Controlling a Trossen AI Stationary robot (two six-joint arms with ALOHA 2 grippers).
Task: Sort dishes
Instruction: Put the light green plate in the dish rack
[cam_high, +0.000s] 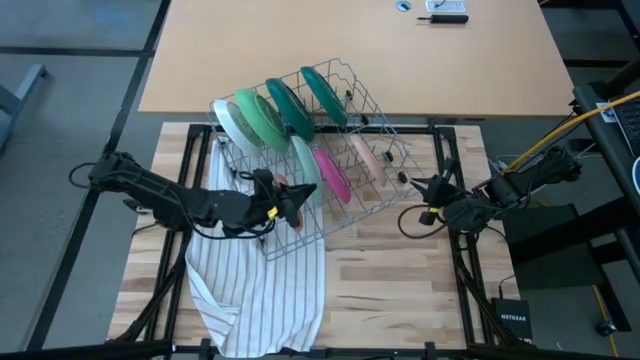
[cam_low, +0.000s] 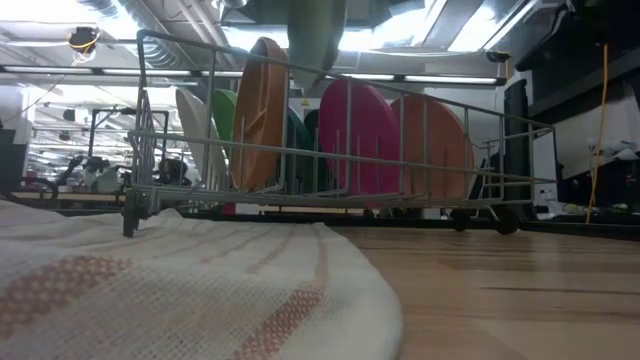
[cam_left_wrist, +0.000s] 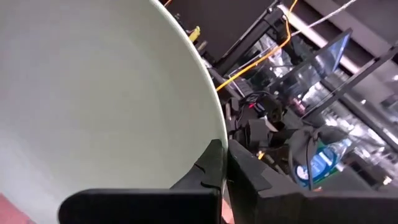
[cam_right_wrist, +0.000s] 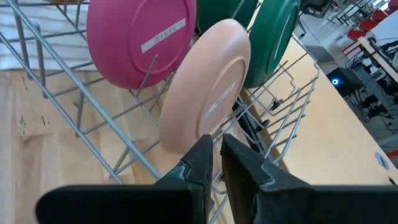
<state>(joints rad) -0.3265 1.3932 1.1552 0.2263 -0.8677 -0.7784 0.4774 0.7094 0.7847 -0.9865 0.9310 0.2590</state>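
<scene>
A wire rack (cam_high: 372, 100) stands on a white striped cloth (cam_high: 260, 285). In it, on edge, stand dark green plates (cam_high: 322, 92), a light green one (cam_high: 262, 118), a magenta one (cam_right_wrist: 134, 37) and an orange-brown one (cam_low: 260, 110). My left gripper (cam_left_wrist: 225, 165) is at the rack's near left side, shut on a pale green-white plate (cam_left_wrist: 93, 93). That plate shows above the rack in the low view (cam_low: 315, 35). My right gripper (cam_right_wrist: 216, 152) is at the rack's right side, shut and empty near a peach-pink plate (cam_right_wrist: 208, 87). My left gripper pinches the pale plate's rim (cam_left_wrist: 219, 144) between its two fingers. It comes about level from the table's left. The plate stands on edge, lifted above the rack's top wires. My right gripper has nothing between its fingertips, slanting down from the table's right side. The peach-pink plate stands on edge between the rack wires, beside the magenta plate. Whether its lower edge rests on the rack is hidden.
The rack's right end (cam_high: 400, 160) stands on the wooden table top (cam_high: 400, 290), off the cloth. A second table (cam_high: 300, 40) lies beyond the rack, with small items (cam_high: 440, 12) at its far edge. Cables (cam_high: 560, 130) run by the right arm.
</scene>
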